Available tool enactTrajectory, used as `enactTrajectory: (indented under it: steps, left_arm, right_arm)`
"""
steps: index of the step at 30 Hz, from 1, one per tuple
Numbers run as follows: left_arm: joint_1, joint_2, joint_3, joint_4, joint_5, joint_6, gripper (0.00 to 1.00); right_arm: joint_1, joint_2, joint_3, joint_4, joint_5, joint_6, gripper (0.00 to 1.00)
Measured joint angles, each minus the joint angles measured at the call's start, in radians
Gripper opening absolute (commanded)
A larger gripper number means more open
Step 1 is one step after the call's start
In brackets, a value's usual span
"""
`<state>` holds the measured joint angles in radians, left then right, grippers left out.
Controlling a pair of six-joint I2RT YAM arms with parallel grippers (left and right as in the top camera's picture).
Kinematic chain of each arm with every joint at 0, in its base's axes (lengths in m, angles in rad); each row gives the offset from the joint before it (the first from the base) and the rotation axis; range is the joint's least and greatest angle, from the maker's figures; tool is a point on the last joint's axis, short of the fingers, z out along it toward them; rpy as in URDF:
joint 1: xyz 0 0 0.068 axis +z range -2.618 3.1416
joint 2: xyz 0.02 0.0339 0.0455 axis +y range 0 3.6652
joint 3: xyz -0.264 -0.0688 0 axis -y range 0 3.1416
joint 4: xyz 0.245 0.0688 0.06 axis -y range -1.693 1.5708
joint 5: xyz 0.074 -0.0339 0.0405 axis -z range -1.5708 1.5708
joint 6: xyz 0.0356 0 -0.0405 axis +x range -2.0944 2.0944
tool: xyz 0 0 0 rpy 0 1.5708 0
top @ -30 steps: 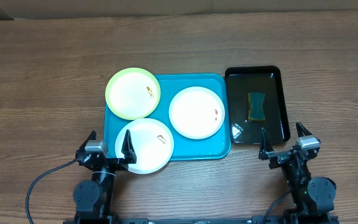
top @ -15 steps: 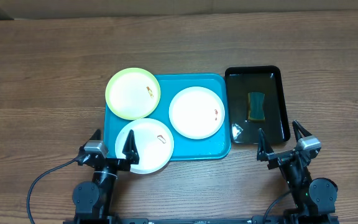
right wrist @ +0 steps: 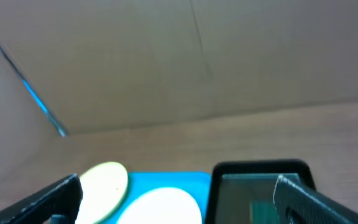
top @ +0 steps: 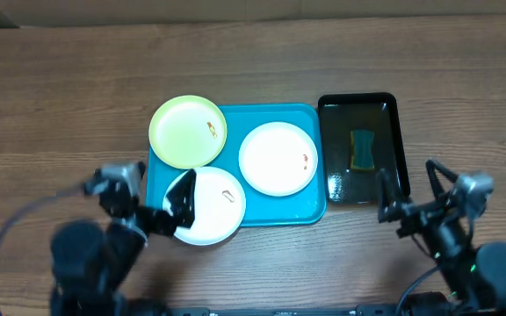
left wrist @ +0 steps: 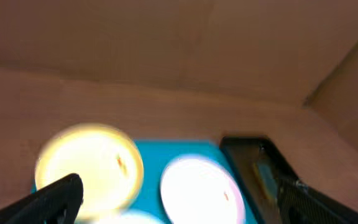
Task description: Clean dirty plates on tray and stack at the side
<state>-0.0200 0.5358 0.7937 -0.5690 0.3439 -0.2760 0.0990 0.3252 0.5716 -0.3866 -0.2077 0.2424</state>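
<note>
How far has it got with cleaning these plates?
Nothing looks done. All three plates lie on the blue tray; the green plate and right white plate show reddish marks, and none is stacked aside. Nothing is in hand: left gripper and right gripper are open, empty. Left: probably take the sponge from the black tray, wipe each plate, stack them.

- Table (top: 60,88): mid-brown wood grain, with darker streaks running side to side.
- Tray (top: 271,211): plain turquoise-blue.
- Back-left plate (top: 183,133): yellow-green rim, paler centre, and a small reddish smear near its right edge.
- Right plate (top: 275,158): plain white, with a tiny reddish spot at its right side.
- Front plate (top: 218,209): white.
- Smaller tray (top: 402,132): glossy black.
- Sponge (top: 362,149): dull green with yellowish edges.
- Left pincer (top: 148,195) and right pincer (top: 409,189): black fingers.
- Cardboard wall (right wrist: 166,62): plain tan.
</note>
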Motion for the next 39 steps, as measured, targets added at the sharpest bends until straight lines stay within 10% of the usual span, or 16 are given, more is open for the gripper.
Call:
enactTrajectory:
  steps: [11, 22, 39]
  left_arm:
    - [0.000, 0.674, 0.615, -0.568, 0.077, 0.047, 1.00]
    - [-0.064, 0.947, 0.645, -0.565, 0.080, 0.047, 0.57]
    - [-0.332, 1.284, 0.645, -0.303, -0.153, -0.021, 0.70]
  right_arm:
    - [0.000, 0.846, 0.699, -0.612, -0.136, -0.087, 1.00]
    - [-0.002, 1.196, 0.835, -0.673, -0.166, -0.106, 0.94]
    - [-0.007, 1.316, 0.836, -0.619, 0.043, -0.109, 0.87]
